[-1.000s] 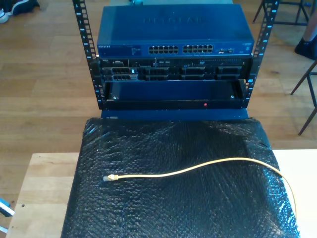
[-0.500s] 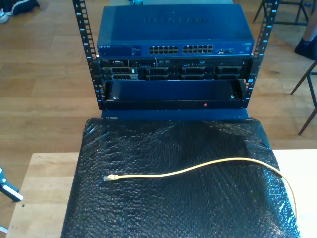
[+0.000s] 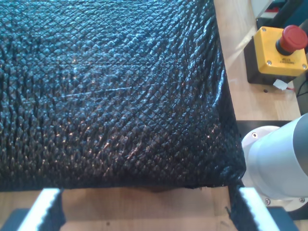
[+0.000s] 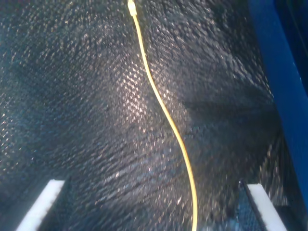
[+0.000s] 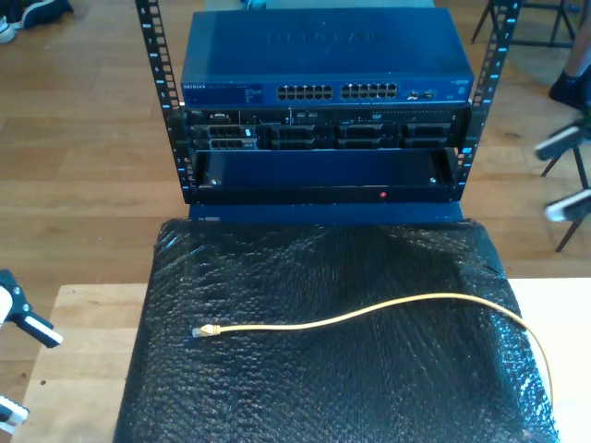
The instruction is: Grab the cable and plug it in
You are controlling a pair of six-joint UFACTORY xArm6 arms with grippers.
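Risen at exterior view's left: my first gripper (image 5: 26,369), fingers released | my second gripper (image 4: 151,207) released

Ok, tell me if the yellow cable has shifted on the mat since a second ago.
No. The cable keeps its curve, its plug at the same spot on the black mat, toward the exterior view's left.

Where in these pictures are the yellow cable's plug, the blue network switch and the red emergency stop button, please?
cable's plug (image 5: 205,330): exterior view, on the clear tip at the cable's end.
blue network switch (image 5: 323,53): exterior view, on its flat top panel.
emergency stop button (image 3: 293,37): first wrist view, on the red cap.
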